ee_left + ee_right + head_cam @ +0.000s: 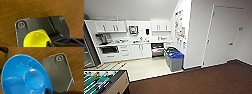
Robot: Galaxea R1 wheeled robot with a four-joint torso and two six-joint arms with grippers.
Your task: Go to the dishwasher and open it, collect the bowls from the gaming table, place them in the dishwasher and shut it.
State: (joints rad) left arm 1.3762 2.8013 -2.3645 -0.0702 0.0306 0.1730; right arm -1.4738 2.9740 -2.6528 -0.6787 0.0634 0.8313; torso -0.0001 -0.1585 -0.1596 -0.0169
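**Kitchenette ahead, a bowl at each wrist**

Writing: posters hang on the wall [179,27] right of the counter, but no text on them can be read. No brand or label is legible on any unit.

Dishwasher [157,49]: sits under the far counter [134,43], at the right end of the white cabinet run, just left of the bins. Its front faces out toward the camera. It looks open: a dark cavity above, a pale strip across the lower part. The opening's long axis runs level, along the counter line.

Gaming table [101,82]: lower left corner of the head view, green field with rods crossing it, wooden side wall toward the brown carpet.

Bins: a blue-lidded grey bin [175,60] stands nearest, a green-lidded one [170,51] just behind it.

Left wrist view: yellow bowl [36,40] lies against the dark plate, hollow side to the camera, over a brown wood-grain surface. Jaw state cannot be told.

Right wrist view: blue bowl [25,75], hollow side to the camera, rim tilted. Jaw state cannot be told.

A white door [220,35] stands shut at right.
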